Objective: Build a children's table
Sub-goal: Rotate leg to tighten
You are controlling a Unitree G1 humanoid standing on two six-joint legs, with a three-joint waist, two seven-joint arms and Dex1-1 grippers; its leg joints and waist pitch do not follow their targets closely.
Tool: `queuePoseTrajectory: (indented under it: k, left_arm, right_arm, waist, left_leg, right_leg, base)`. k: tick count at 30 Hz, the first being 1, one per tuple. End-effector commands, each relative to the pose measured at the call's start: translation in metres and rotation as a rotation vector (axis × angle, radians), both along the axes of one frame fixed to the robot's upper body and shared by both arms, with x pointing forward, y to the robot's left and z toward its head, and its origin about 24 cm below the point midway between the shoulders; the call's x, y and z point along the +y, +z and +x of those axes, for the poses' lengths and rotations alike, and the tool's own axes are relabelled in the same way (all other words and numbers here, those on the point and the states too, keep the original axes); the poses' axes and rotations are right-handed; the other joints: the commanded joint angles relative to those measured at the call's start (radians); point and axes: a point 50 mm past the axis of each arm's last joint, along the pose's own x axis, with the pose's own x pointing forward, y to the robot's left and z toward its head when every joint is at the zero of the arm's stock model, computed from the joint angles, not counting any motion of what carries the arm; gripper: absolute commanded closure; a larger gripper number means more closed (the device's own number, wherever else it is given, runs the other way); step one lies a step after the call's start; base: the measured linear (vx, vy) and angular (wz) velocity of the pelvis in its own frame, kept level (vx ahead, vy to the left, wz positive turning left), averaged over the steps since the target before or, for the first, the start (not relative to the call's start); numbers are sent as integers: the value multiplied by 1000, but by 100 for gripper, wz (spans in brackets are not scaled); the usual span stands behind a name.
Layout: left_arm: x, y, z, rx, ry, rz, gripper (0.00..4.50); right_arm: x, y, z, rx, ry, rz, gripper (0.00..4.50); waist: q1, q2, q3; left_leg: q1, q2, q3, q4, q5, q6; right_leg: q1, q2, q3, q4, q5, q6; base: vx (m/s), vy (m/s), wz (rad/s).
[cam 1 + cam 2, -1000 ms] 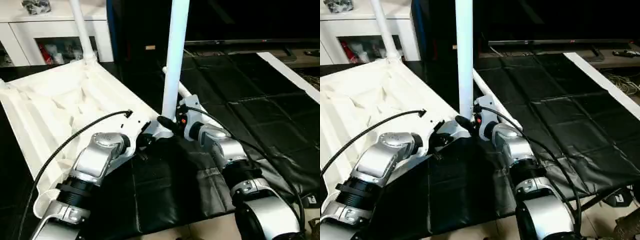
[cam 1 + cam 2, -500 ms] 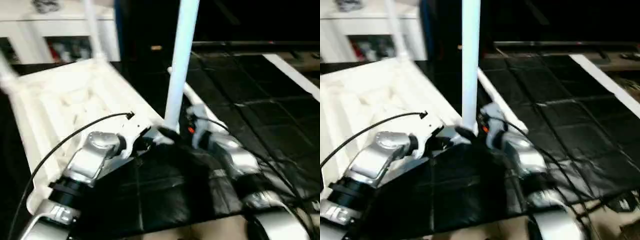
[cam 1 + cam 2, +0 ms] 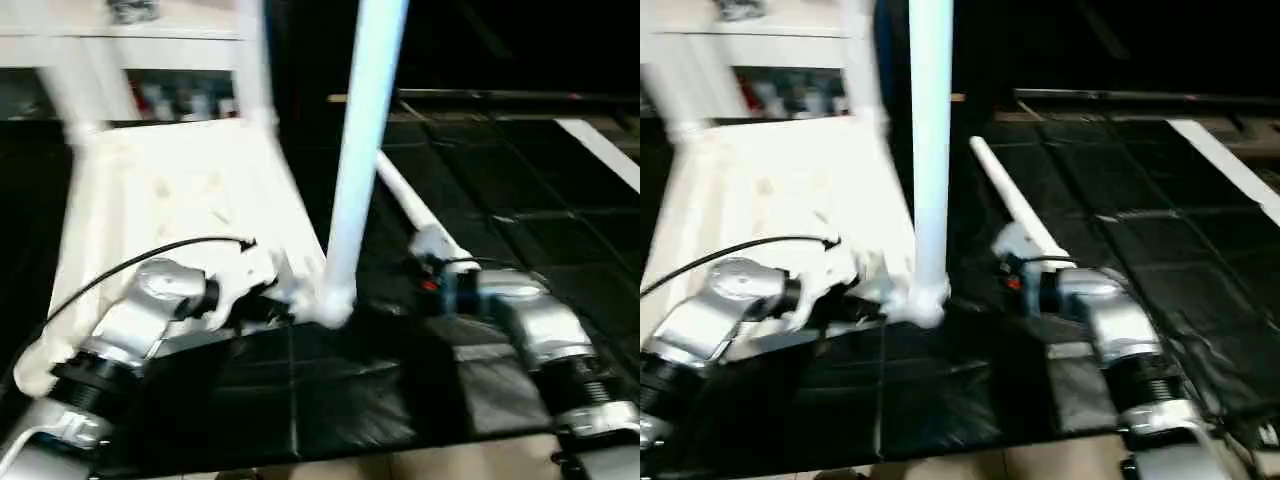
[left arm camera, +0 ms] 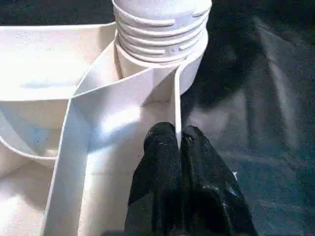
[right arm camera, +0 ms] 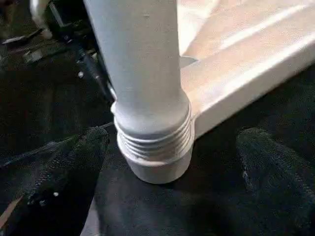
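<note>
I see the table top (image 3: 160, 200) lying underside up on the black mat (image 3: 500, 250), a leg (image 3: 365, 150) upright in its near corner socket (image 4: 162, 44). My left gripper (image 4: 179, 142) pinches the top's rim beside that socket; my right gripper (image 5: 170, 162) gapes wide around the leg's base, untouching

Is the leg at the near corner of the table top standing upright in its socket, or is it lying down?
Upright. The leg rises straight from the corner socket of the upside-down table top; threads still show at its base.
</note>
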Motion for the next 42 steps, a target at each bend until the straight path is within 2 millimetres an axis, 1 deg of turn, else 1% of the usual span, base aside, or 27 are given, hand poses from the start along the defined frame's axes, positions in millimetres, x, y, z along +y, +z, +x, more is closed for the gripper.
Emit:
queuePoseTrajectory:
  k: [1,4,5,6,7,9,11,15,17,19,24,25,27,30,32,34,36,38,39,40,41,42]
  left_arm:
    - [-14,2,-6,15,-143,-6,450]
    - [-14,1,-7,16,-167,6,450]
    - [-14,1,-8,20,-196,10,450]
    - [-14,1,-9,19,-209,15,450]
    - [-15,1,-9,18,-220,21,450]
    - [-15,0,-9,17,-227,24,450]
    - [-15,0,-9,15,-232,28,450]
    - [-15,-1,-9,12,-239,31,450]
    - [-15,-1,-8,9,-243,35,450]
    - [-14,-1,-7,7,-242,38,450]
    - [-13,-2,-6,2,-239,41,450]
    - [-13,-2,-6,1,-237,41,450]
    - [-13,-3,-6,-1,-235,41,450]
    - [-13,-3,-5,-1,-233,40,450]
    - [-12,-5,-5,-2,-222,39,450]
    - [-11,-4,-5,-1,-212,35,450]
    - [-12,-4,-1,-4,-162,16,450]
    - [-14,-3,4,-14,-75,-10,450]
    - [-16,-1,7,-17,-18,-34,450]
    - [-18,1,10,-14,31,-62,450]
    - [-18,1,10,-14,31,-62,450]
    - [-24,5,14,-8,112,-115,450]
  right_arm:
    - [4,6,1,-31,70,-17,8]
    - [8,6,-2,-29,124,-22,8]
    - [14,5,-5,-28,176,-34,8]
    - [17,4,-6,-31,195,-39,8]
    - [19,2,-6,-35,209,-46,8]
    - [21,1,-6,-34,210,-50,8]
    - [24,0,-4,-26,212,-48,8]
    - [26,0,-4,-11,231,-36,8]
    - [26,1,-4,-5,239,-31,42]
    - [26,0,-4,4,242,-28,45]
    - [25,-1,-4,9,250,-36,96]
    - [25,-2,-4,12,253,-38,96]
    - [25,-3,-5,18,257,-39,119]
    - [25,-3,-5,22,258,-38,133]
    - [27,-4,-5,26,259,-36,164]
    - [27,-5,-5,28,259,-33,166]
    - [30,-5,-6,36,246,-7,170]
    - [35,-5,-6,46,200,31,174]
    - [40,-7,-6,44,158,49,175]
    - [43,-8,-5,43,115,60,175]
    - [43,-8,-5,43,115,60,175]
    - [50,-12,-1,38,26,68,176]
  waist:
    - [-5,10,-76]
    - [1,11,-75]
    - [3,5,-75]
    - [4,6,-75]
    - [2,7,-74]
    - [2,7,-75]
    - [1,8,-75]
    - [2,7,-76]
    - [2,7,-77]
    - [3,7,-77]
    - [2,5,-75]
    - [2,3,-75]
    - [2,3,-75]
    - [2,4,-75]
    - [2,4,-75]
    - [2,3,-74]
    - [2,4,-73]
    - [0,4,-71]
    - [-2,11,-70]
    - [-3,8,-70]
    - [-5,6,-70]
    - [-7,5,-70]
  left_leg:
    - [13,31,-3,-67,-213,20]
    - [13,32,-3,-68,-219,16]
    - [14,32,-2,-68,-222,14]
    - [13,31,-4,-68,-221,14]
    - [9,31,-5,-70,-223,12]
    - [14,32,-5,-69,-225,7]
    - [12,31,-5,-69,-223,5]
    - [12,31,-4,-68,-219,7]
    - [11,31,-5,-68,-210,8]
    - [11,31,-4,-68,-211,10]
    - [12,30,-4,-68,-222,8]
    - [12,30,-3,-68,-221,8]
    - [12,31,-4,-68,-220,9]
    - [12,31,-4,-68,-221,8]
    - [12,31,-4,-68,-221,9]
    - [12,31,-4,-68,-226,7]
    - [14,31,-4,-69,-232,5]
    - [15,31,-4,-69,-242,1]
    - [17,31,-5,-71,-253,-5]
    - [17,30,-7,-71,-265,-13]
    - [15,27,-10,-72,-268,-15]
    - [17,26,-9,-72,-270,-17]
  right_leg:
    - [51,-71,57,-71,-239,-196]
    - [50,-72,57,-72,-255,-191]
    - [50,-72,57,-73,-266,-186]
    - [51,-72,56,-72,-271,-184]
    - [52,-74,57,-74,-285,-175]
    - [49,-74,58,-74,-291,-172]
    - [51,-73,57,-72,-284,-176]
    - [51,-72,58,-72,-276,-176]
    - [52,-72,57,-70,-261,-179]
    - [51,-71,57,-70,-258,-180]
    - [51,-73,57,-75,-305,-168]
    - [50,-73,57,-76,-307,-166]
    - [50,-73,57,-75,-311,-164]
    - [50,-73,57,-74,-308,-166]
    - [49,-72,57,-74,-304,-169]
    - [50,-73,57,-76,-316,-167]
    - [48,-74,57,-78,-334,-162]
    - [47,-73,57,-78,-351,-158]
    - [47,-74,58,-82,-364,-158]
    - [48,-75,56,-84,-386,-152]
    - [50,-76,53,-88,-421,-135]
    - [48,-76,53,-89,-432,-130]
  base:
    - [0,0,0]
    - [0,0,0]
    - [0,0,0]
    - [0,0,0]
    - [0,0,0]
    - [0,0,0]
    - [0,0,0]
    - [0,0,0]
    - [0,0,0]
    - [0,0,0]
    - [0,0,0]
    - [0,0,0]
    - [0,0,0]
    - [0,0,0]
    - [0,0,0]
    - [0,0,0]
    - [0,0,0]
    - [0,0,0]
    - [0,0,0]
    - [0,0,0]
    - [0,0,0]
    - [0,0,0]
